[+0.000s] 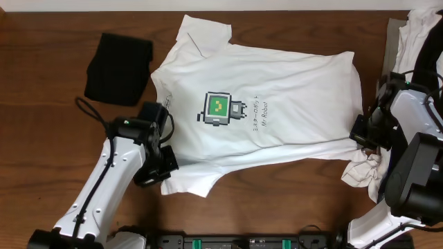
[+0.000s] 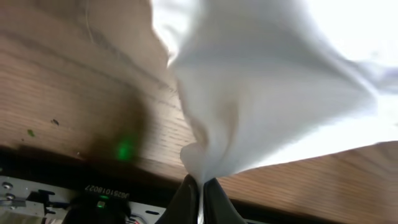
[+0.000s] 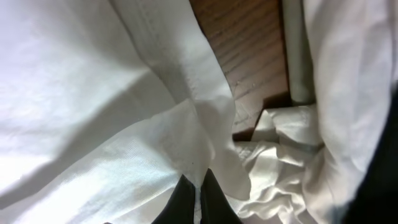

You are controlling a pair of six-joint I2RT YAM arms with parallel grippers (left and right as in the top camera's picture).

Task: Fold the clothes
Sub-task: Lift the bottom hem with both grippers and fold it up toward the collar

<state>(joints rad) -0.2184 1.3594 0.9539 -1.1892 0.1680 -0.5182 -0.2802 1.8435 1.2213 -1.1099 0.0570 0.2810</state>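
A white T-shirt point(image 1: 277, 90) with a green-and-grey robot print point(image 1: 221, 109) lies spread flat across the middle of the wooden table, collar to the left. My left gripper point(image 1: 166, 162) is at the shirt's near sleeve. In the left wrist view that gripper point(image 2: 200, 185) is shut on a gathered pinch of the white fabric point(image 2: 261, 93). My right gripper point(image 1: 360, 131) is at the shirt's bottom hem on the right. In the right wrist view it point(image 3: 198, 182) is shut on a fold of the hem point(image 3: 186, 81). A folded black garment point(image 1: 118, 69) lies at the far left.
A heap of white clothes point(image 1: 422, 34) sits at the far right edge. A crumpled white cloth point(image 1: 361, 171) lies just below my right gripper. A black cable point(image 1: 90, 114) loops beside the left arm. A black rail point(image 1: 242, 242) runs along the table's front edge.
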